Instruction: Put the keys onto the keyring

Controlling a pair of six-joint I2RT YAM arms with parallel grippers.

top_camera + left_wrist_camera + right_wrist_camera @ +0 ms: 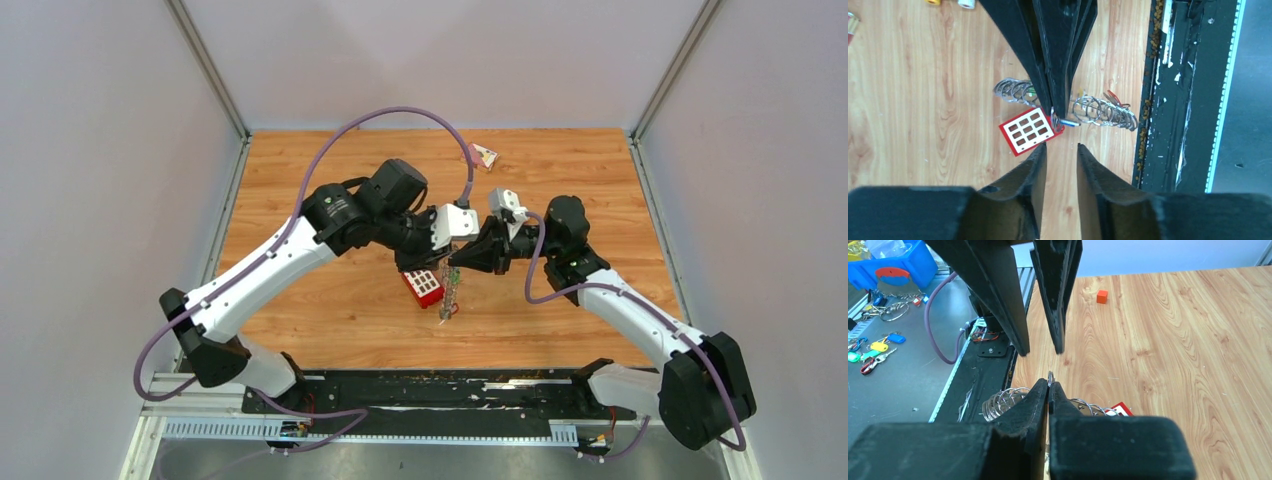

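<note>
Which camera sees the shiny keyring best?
The left wrist view. There the keyring shows as a long row of shiny loops, only its middle hidden by the right end effector pinching it. The top view shows it tiny. The right wrist view shows just a few loops beside that end effector.
</note>
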